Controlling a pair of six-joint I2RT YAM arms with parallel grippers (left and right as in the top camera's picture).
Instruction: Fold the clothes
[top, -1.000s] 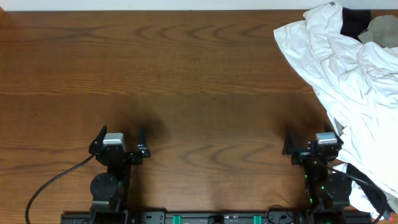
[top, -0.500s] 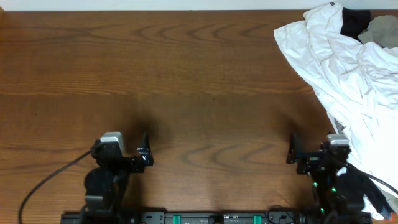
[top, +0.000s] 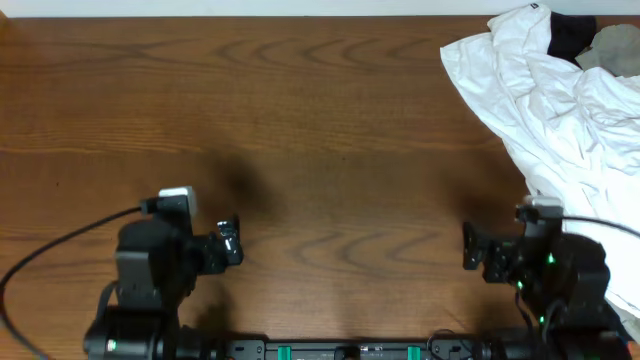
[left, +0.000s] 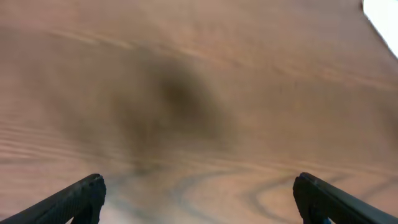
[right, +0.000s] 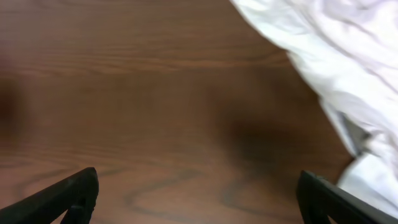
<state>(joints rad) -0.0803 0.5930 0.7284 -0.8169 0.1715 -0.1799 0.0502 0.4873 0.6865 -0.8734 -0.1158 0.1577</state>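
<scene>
Currently, the white T-shirt (top: 560, 110) lies unfolded in a wrinkled heap at the far right corner of the wooden table (top: 320, 100), running from the far edge down along the right side to a position just beside the right arm. In the overhead view the arm's body covers the shirt's lower edge, and whether the two touch cannot be determined. A black garment (top: 570, 35) and a beige-grey garment (top: 615, 45) show at the far edge, partly under the shirt's upper folds. The left gripper (left: 200, 198) is at the near left of the table, well apart from the shirt, with its fingers spread wide and only bare wood between them. Its wrist view is blurred and shows a small white corner of fabric at the upper right. The right gripper (right: 199, 190) is at the near right, its fingers also spread wide with nothing held; in its wrist view, bare wood fills the gap and the shirt occupies the upper right, ahead of the right-hand finger. A black cable (top: 60, 240) curves across the table to the left arm.
</scene>
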